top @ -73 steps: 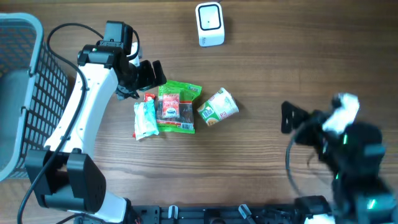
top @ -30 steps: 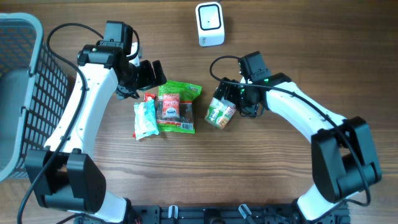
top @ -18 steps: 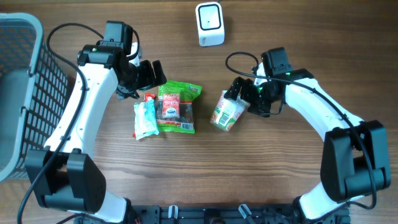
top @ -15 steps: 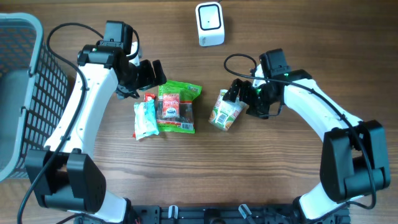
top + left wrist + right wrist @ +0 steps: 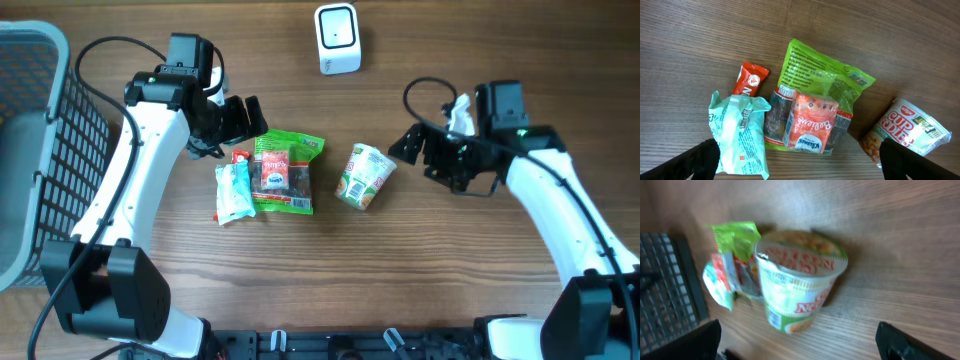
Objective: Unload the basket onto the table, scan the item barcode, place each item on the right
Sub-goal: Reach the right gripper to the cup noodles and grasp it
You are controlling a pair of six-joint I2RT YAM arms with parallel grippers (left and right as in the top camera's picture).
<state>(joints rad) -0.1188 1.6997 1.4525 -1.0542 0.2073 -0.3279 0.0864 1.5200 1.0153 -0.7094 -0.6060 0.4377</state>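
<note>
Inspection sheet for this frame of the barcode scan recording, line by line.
Surface: brown wooden table.
Job's things: white-and-green noodle cup lying on its side; white box scanner at the far edge.
Clutter: green snack bag, pink carton on it, mint tissue pack, red bar.
Grippers: left gripper open over the pile; right gripper open, clear of the cup.
Cables: black cable looping by each arm.
Surroundings: grey mesh basket at left.

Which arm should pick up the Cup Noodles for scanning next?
Right. The right gripper, open, faces the Cup Noodles with nothing between them; the left gripper hangs beyond the green snack bag.
</note>
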